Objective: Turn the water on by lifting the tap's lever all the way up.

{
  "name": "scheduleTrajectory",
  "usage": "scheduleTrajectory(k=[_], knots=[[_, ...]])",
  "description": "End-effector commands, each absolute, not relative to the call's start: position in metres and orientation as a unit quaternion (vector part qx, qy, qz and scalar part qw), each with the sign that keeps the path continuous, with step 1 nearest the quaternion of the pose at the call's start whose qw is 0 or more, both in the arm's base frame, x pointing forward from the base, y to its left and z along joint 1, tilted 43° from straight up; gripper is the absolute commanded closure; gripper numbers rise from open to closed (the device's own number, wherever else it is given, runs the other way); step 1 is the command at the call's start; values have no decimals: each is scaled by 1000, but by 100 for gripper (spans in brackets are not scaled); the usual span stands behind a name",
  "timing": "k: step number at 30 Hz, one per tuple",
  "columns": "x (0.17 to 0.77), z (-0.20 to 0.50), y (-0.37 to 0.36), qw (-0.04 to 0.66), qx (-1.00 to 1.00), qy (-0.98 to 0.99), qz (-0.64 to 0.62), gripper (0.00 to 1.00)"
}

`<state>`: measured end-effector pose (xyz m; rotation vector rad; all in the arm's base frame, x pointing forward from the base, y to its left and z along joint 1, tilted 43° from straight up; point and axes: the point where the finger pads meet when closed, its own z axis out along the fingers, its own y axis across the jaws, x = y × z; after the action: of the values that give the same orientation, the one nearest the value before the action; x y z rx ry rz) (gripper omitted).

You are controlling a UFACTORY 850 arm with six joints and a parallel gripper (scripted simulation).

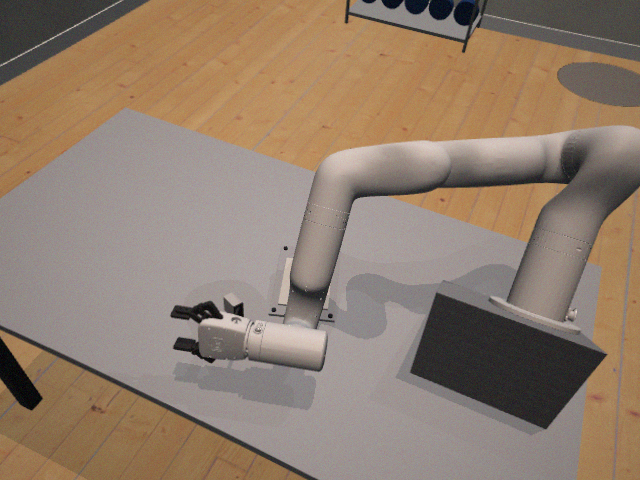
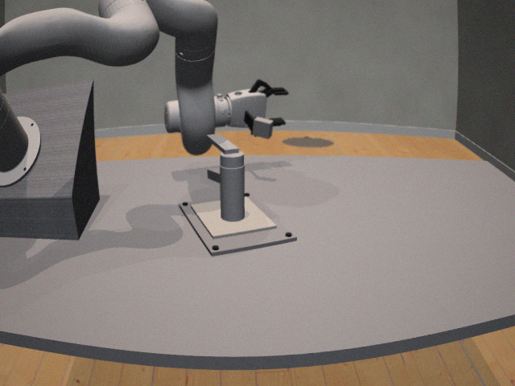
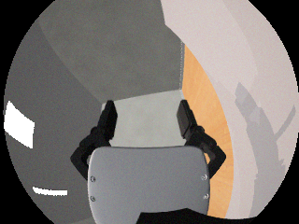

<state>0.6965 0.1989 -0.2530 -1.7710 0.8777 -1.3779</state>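
Note:
The tap [image 2: 232, 186] is a grey upright column on a pale square base plate [image 2: 249, 239] [image 1: 283, 289] in the middle of the table. Its flat lever [image 2: 223, 143] sticks out from the column's top toward the arm, and its far end shows in front of the arm. In the top view the forearm hides the column and lever. My gripper [image 1: 179, 327] [image 2: 283, 106] [image 3: 147, 106] is open and empty. It lies horizontal, points away from the tap, and sits higher than the lever and off to one side. The wrist view shows only walls and floor between the fingers.
The arm's dark pedestal block [image 1: 496, 356] [image 2: 50, 166] stands on the table near the tap. The forearm [image 2: 193, 83] hangs close over the lever's end. A short spout [image 2: 214, 175] juts from the column. A rack [image 1: 413, 15] with dark blue balls stands on the floor.

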Motion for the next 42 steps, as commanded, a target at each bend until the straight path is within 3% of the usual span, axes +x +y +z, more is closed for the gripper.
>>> scheduleTrajectory(k=[1, 22, 42], knots=[[697, -252, 200, 359, -686, 340, -534, 0], [696, -250, 199, 361, -677, 349, -537, 0], [659, -205, 173, 395, -463, 533, -588, 0]])
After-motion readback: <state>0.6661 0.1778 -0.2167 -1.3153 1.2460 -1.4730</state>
